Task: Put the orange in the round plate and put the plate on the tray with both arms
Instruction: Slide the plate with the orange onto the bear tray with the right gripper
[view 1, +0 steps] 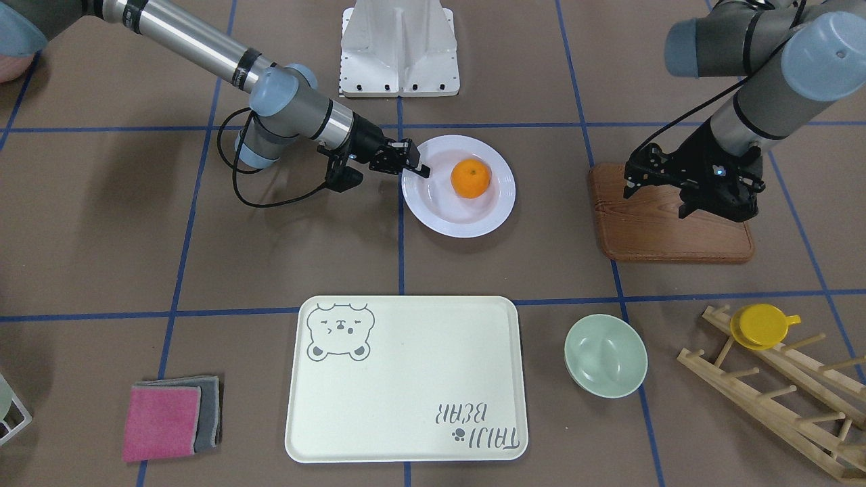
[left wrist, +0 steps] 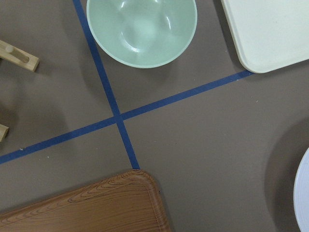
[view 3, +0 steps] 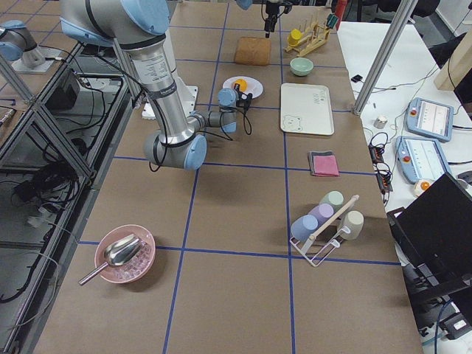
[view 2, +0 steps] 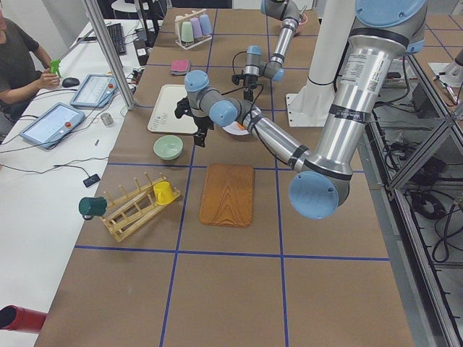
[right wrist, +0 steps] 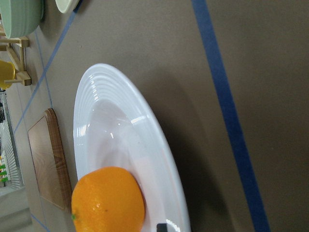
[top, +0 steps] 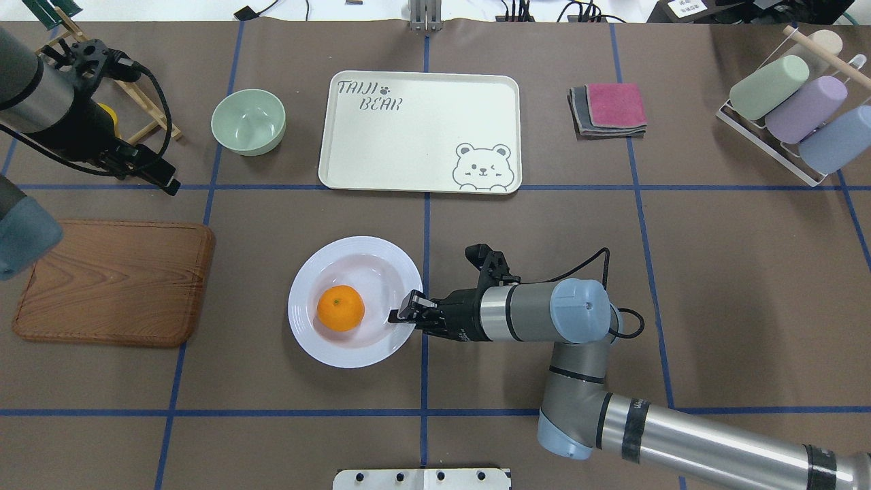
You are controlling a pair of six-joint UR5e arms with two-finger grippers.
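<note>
Table [top: 714, 286] brown, blue-taped | orange [top: 339, 307] in round plate [top: 320, 350], robot-side of tray [top: 408, 143] | right gripper [top: 403, 311] at plate rim, left gripper [top: 163, 180] aloft; right nearly closed, left open | tablets [view 2: 51, 123] beyond tray

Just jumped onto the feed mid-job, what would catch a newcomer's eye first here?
The bright orange sits in the white round plate mid-table, the right gripper at its rim. Beyond lies the cream tray with its bear face; the left gripper hangs near the wooden board.
</note>
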